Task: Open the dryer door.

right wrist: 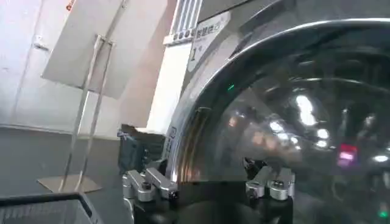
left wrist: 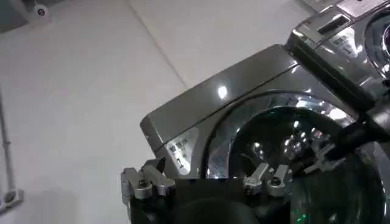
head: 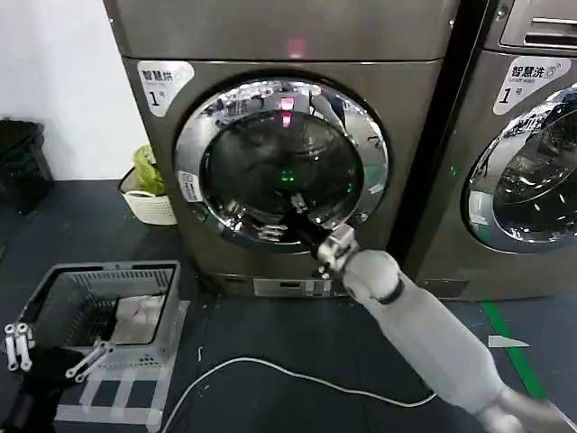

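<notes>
While the dryer door (head: 281, 162) sits shut, the right tool (head: 302, 216) reaches its lower glass, fingers spread, holding nothing.

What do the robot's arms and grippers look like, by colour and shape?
The right arm is a smooth, rounded light-grey tube with a black ring at the joint near the wrist. Its right gripper is darker, with silver metal parts behind it. The left gripper at the head view's lower left has pale silver-grey parts on a black body. Both wrist views show silver bolted brackets on black housings.
</notes>
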{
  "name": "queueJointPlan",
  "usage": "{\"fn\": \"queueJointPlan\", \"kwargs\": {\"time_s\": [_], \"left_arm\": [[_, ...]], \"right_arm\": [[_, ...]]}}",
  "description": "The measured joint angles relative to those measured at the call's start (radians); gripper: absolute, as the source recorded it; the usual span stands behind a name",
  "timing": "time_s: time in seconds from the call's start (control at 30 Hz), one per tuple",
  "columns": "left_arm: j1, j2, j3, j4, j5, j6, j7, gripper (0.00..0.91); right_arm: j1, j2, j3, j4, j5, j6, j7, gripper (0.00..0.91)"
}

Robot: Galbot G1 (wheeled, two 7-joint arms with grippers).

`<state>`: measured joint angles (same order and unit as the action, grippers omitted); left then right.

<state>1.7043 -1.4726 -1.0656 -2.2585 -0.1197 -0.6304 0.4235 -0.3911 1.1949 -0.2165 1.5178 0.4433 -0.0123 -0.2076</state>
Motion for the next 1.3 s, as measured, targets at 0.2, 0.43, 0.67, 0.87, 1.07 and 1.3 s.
{"fn": "queueJointPlan", "kwargs": {"time_s": [0.2, 0.43, 0.67, 0.87, 1.07, 1.3], "left_arm": [[0.003, -0.004, 0.000, -0.003, 0.001, -0.004, 0.000, 0.907], [0.008, -0.013, 0.000, -0.008, 0.007, -0.011, 0.000, 0.907], [0.013, -0.019, 0.000, -0.010, 0.014, -0.020, 0.000, 0.907], [0.022, -0.023, 0.000, -0.016, 0.018, -0.026, 0.000, 0.907], [0.026, -0.028, 0.000, -0.019, 0.020, -0.030, -0.001, 0.907], [0.038, -0.028, -0.001, -0.021, 0.021, -0.038, -0.001, 0.907]], "right_arm": [[0.037, 0.066, -0.025, -0.081, -0.020, 0.018, -0.001, 0.907], [0.067, 0.142, -0.034, -0.168, -0.052, 0.023, 0.025, 0.907], [0.091, 0.207, -0.036, -0.249, -0.081, 0.037, 0.026, 0.907], [0.110, 0.259, -0.028, -0.319, -0.104, 0.054, 0.021, 0.907], [0.135, 0.308, -0.030, -0.387, -0.109, 0.075, -0.006, 0.907], [0.169, 0.350, -0.037, -0.463, -0.104, 0.119, -0.058, 0.907]]}}
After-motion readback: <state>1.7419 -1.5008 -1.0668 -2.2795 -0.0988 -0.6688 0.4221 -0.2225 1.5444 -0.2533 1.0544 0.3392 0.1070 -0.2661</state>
